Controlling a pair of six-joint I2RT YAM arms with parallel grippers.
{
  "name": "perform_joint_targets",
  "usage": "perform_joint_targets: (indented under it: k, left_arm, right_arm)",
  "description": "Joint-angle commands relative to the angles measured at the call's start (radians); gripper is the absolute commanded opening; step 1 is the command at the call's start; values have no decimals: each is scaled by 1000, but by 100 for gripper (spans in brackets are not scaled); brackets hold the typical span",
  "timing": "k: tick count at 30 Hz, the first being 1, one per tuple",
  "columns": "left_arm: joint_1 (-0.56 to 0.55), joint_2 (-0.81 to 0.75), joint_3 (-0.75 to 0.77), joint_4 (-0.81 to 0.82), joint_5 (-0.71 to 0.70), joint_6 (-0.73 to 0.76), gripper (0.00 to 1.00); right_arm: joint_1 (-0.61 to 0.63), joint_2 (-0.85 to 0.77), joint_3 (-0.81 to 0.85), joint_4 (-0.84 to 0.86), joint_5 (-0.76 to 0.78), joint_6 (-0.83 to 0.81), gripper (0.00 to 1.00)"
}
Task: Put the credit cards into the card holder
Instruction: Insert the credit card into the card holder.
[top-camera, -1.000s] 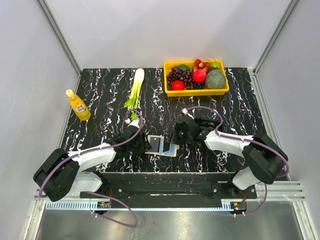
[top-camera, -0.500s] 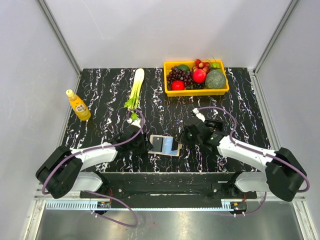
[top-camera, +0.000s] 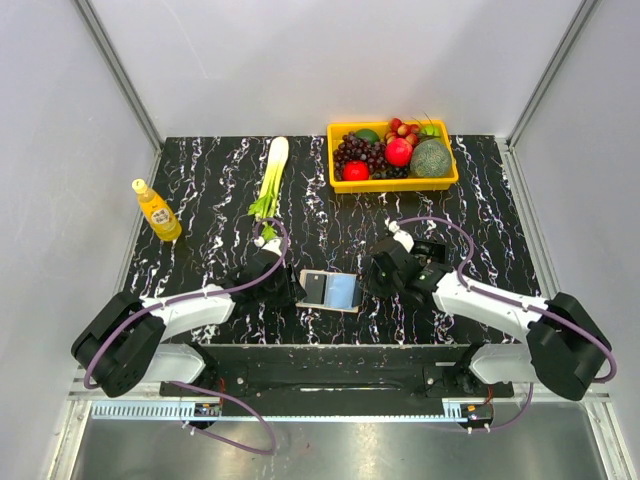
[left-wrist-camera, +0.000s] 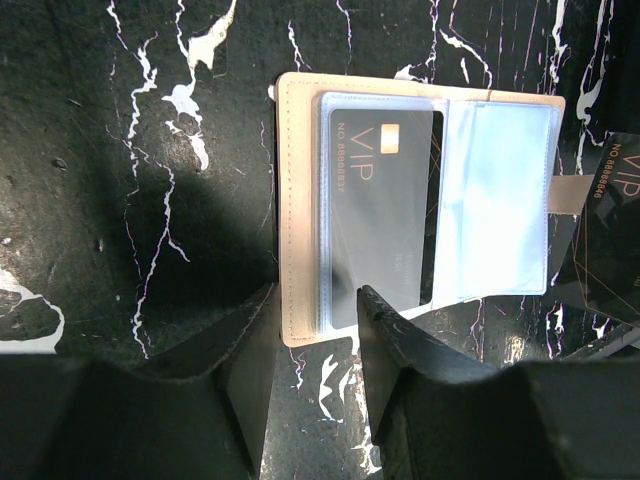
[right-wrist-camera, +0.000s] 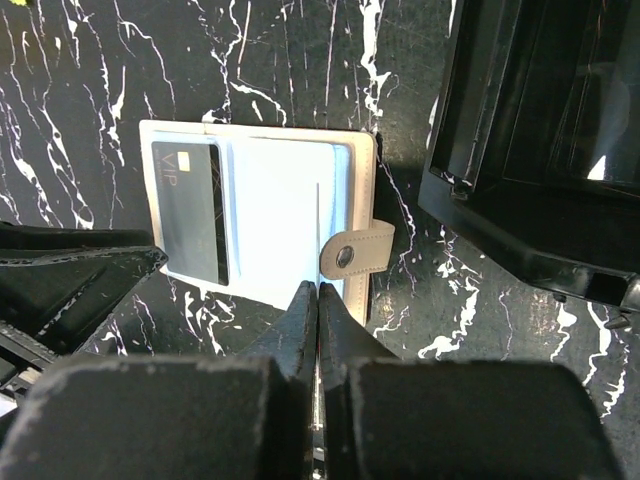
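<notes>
Right gripper (right-wrist-camera: 318, 292) has drawn back a little from the holder (left-wrist-camera: 298, 200), pinching a card (left-wrist-camera: 610, 230) to slot in. Left gripper (left-wrist-camera: 315, 305), half-open, empty, seems to steady its edge.

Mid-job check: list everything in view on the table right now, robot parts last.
Beige folding card holder: one, light blue panel inside, open at near centre.
Dark grey VIP card: one, in the holder's pocket nearer the left arm.
Second dark VIP card: one, off the holder's clasp side, apparently pinched by the right gripper.
Plastic drink bottle: one, yellow-orange, far left.
Leek: one, white-green, back centre-left.
Yellow plastic tray: one, holding mixed fruit, back right.
Marbled tabletop: one, black, white-veined.
Left gripper: black, open, straddling the holder's near corner.
Right gripper: black, shut.
</notes>
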Motion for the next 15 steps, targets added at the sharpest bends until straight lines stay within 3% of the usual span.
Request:
perform_joint_targets:
  k: [1, 15]
  left_arm:
    - [-2, 13, -20, -72, 23, 9, 41]
    - [-2, 19, -8, -73, 35, 15, 41]
  right_arm:
    - [-4, 18, 0, 18, 34, -4, 0]
    - [-7, 101, -32, 159, 9, 51, 0]
